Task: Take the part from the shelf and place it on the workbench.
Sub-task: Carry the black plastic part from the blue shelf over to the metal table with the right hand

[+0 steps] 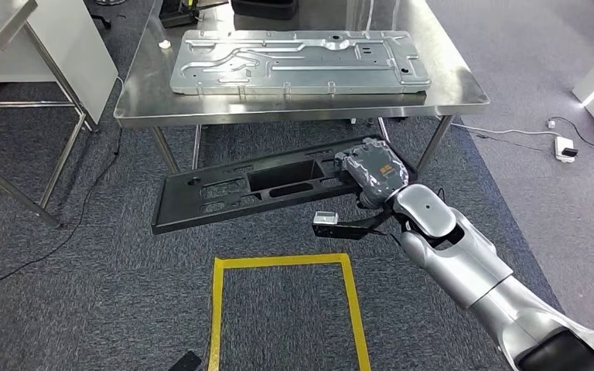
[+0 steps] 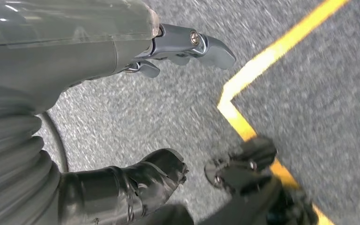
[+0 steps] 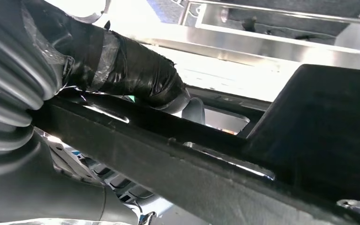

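A long black plastic part with cut-outs hangs in the air, tilted, just below and in front of the steel workbench. My right hand grips its right end. In the right wrist view the taped thumb lies over the part's black rail, with the bench's underside bright behind. My left hand hangs over the grey carpet with thumb and fingers apart and nothing in it.
A large grey stamped metal panel covers most of the workbench top, and a small white object lies at its far left. A yellow tape square marks the carpet. Another steel table stands left; a white power strip lies right.
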`<state>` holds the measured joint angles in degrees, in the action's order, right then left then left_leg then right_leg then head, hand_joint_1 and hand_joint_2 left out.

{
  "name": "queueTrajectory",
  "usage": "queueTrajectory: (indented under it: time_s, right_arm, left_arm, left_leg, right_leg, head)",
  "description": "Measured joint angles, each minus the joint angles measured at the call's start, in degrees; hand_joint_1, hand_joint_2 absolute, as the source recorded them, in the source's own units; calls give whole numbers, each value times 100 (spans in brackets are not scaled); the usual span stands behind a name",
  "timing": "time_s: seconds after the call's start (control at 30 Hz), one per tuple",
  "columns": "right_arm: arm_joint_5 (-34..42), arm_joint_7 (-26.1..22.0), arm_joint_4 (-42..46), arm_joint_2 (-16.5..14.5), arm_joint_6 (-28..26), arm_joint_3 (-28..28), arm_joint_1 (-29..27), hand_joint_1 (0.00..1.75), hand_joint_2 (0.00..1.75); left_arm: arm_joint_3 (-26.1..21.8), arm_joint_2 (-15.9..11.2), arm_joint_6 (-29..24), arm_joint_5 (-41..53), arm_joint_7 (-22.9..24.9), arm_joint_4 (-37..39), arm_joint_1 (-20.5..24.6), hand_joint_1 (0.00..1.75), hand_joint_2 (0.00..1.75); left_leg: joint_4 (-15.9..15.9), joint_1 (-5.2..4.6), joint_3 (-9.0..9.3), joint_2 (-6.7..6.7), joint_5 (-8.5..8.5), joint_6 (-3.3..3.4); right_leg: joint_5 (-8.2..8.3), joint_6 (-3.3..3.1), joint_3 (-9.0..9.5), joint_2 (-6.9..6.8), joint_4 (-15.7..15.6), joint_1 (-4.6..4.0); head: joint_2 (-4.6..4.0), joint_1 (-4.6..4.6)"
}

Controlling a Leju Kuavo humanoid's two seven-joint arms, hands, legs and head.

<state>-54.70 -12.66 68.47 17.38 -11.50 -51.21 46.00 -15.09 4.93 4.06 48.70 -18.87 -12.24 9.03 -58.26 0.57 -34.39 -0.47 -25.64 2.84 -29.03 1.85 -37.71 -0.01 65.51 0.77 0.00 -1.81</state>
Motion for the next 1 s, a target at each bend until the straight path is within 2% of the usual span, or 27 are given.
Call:
queueTrajectory:
  time_s: [0.07, 0.1, 0.13, 0.17, 0.2, 0.23, 0.27, 0.3, 0.33, 0.43, 0.47, 0.5, 0.57, 0.6, 0.63, 0.67, 0.73, 0.77, 0.8, 0.83, 0.93, 0.97, 1.0]
  right_arm:
    - [-5, 5, -26, 0, -14, -35, -11, 175, 175]
    - [-11, 9, -41, 0, -17, -57, -21, 175, 175]
    - [-20, 14, -58, 0, -20, -72, -28, 175, 175]
    - [-28, 17, -72, 1, -21, -80, -33, 175, 175]
    - [-35, 20, -83, 2, -23, -85, -34, 175, 175]
    - [-39, 24, -91, 2, -29, -86, -30, 175, 175]
    - [-41, 28, -95, 3, -36, -86, -22, 175, 175]
    - [-42, 36, -96, 3, -42, -86, -15, 175, 175]
    - [-43, 45, -98, 3, -48, -86, -9, 175, 175]
    - [-54, 68, -103, 9, -51, -86, -4, 175, 175]
    - [-59, 73, -104, 12, -52, -86, 3, 175, 175]
    - [-63, 75, -106, 14, -53, -86, 8, 175, 175]
    - [-66, 79, -107, 13, -56, -87, 5, 175, 175]
    - [-66, 81, -107, 12, -57, -87, -7, 175, 175]
    - [-69, 83, -108, 13, -58, -88, -21, 175, 175]
    - [-72, 84, -108, 13, -60, -88, -33, 175, 175]
    - [-79, 85, -108, 13, -64, -88, -43, 175, 175]
    - [-79, 85, -108, 13, -69, -88, -41, 175, 175]
    - [-79, 85, -108, 13, -79, -88, -38, 175, 175]
    - [-79, 86, -108, 13, -88, -88, -40, 175, 175]
    - [-80, 94, -108, 16, -105, -88, -47, 175, 175]
    - [-81, 97, -107, 22, -109, -88, -41, 175, 175]
    - [-81, 97, -107, 28, -113, -88, -34, 175, 175]
  left_arm:
    - [-1, -3, -6, 3, 1, 0, 0, 0, 175]
    - [-2, -3, -8, 5, 1, 0, -1, 0, 175]
    - [-2, -3, -10, 8, 1, 0, -5, 0, 175]
    - [-2, 0, -12, 10, 1, 0, -7, 0, 175]
    - [-2, 3, -14, 11, 1, 0, -9, 0, 175]
    - [-2, 10, -16, 13, 1, 0, -8, 0, 175]
    - [-2, 16, -18, 14, 1, 0, -3, 0, 175]
    - [-2, 20, -20, 14, 1, 0, 1, 0, 175]
    - [-2, 24, -20, 15, 1, 0, 5, 0, 175]
    - [-2, 18, -22, 19, 1, -1, 6, 0, 175]
    - [-2, 15, -23, 20, 1, -1, 8, 0, 175]
    - [-2, 14, -24, 21, 1, -1, 10, 0, 175]
    - [-1, 14, -23, 21, 1, 0, 7, 0, 175]
    - [0, 14, -24, 21, 1, 0, -1, 0, 175]
    - [0, 13, -24, 21, 1, 0, -12, 0, 175]
    - [1, 10, -25, 21, 1, 0, -20, 0, 175]
    - [1, 2, -27, 22, 1, 0, -29, 0, 175]
    - [0, -1, -27, 22, 1, 0, -25, 0, 175]
    - [0, -2, -27, 23, 2, -1, -20, 0, 175]
    - [0, -2, -26, 24, 3, -1, -21, 0, 175]
    - [1, 1, -25, 27, 4, -2, -34, 0, 175]
    - [1, 2, -26, 28, 3, -2, -36, 0, 175]
    - [0, 1, -27, 28, 2, -2, -33, 0, 175]
  left_leg:
    - [-6, -11, 7, 0, -17, 26]
    - [-10, -17, 16, -4, -30, 32]
    - [-13, -23, 35, -9, -48, 33]
    - [-15, -27, 67, -17, -71, 28]
    - [-14, -30, 103, -23, -99, 19]
    - [-12, -36, 137, -26, -126, 6]
    - [-10, -37, 156, -26, -148, -13]
    - [0, -38, 167, -23, -166, -38]
    - [-5, -40, 180, -20, -167, -69]
    - [-138, -47, 202, -14, -217, -156]
    - [-318, -41, 124, -10, -295, -182]
    - [-603, -24, -30, -3, -413, -208]
    - [-1300, 7, -473, 3, -667, -269]
    - [-1522, 23, -654, 5, -707, -295]
    - [-1555, 36, -748, 7, -629, -313]
    - [-1370, 47, -730, 10, -431, -322]
    - [-625, 58, -492, 19, 97, -313]
    - [-298, 45, -384, 24, 211, -298]
    - [-101, 29, -311, 29, 261, -271]
    - [-35, 11, -283, 28, 227, -240]
    - [27, 11, -165, 9, 177, -124]
    - [48, 19, -103, 4, 146, -92]
    - [62, 24, -41, 1, 116, -67]
  right_leg:
    - [-286, 24, -390, 1, 689, 0]
    - [-319, 24, -520, 0, 877, 0]
    - [-239, 13, -555, 0, 860, -1]
    - [-45, -5, -475, 0, 615, -4]
    - [208, -33, -321, 0, 223, -12]
    - [380, -60, -164, -1, -152, -30]
    - [467, -90, -34, -1, -460, -53]
    - [496, -120, 40, -1, -630, -76]
    - [453, -147, 71, -1, -683, -94]
    - [451, -243, 237, -2, -780, -49]
    - [433, -277, 301, -5, -802, -28]
    - [406, -303, 352, -10, -819, -21]
    - [338, -329, 416, -4, -819, -19]
    - [299, -323, 455, 2, -818, -17]
    - [257, -312, 505, 9, -816, -13]
    - [210, -294, 565, 14, -812, -8]
    - [104, -246, 693, 18, -803, 2]
    - [59, -215, 732, 19, -799, 3]
    - [23, -179, 756, 18, -805, 2]
    - [-5, -139, 777, 16, -818, -1]
    - [-45, -35, 850, 11, -780, -3]
    - [-76, -16, 819, 10, -662, 1]
    - [-154, -4, 709, 8, -445, 7]
  head:
    - [0, 0]
    - [0, 0]
    - [0, 1]
    - [0, 1]
    - [0, 1]
    - [0, -1]
    - [0, 2]
    - [0, 3]
    - [0, 4]
    - [0, 4]
    - [0, 2]
    - [0, 1]
    - [0, -3]
    - [0, -3]
    - [0, -3]
    - [0, -3]
    - [0, -2]
    - [0, 0]
    - [0, 0]
    - [0, 2]
    - [0, 5]
    - [0, 9]
    - [0, 13]
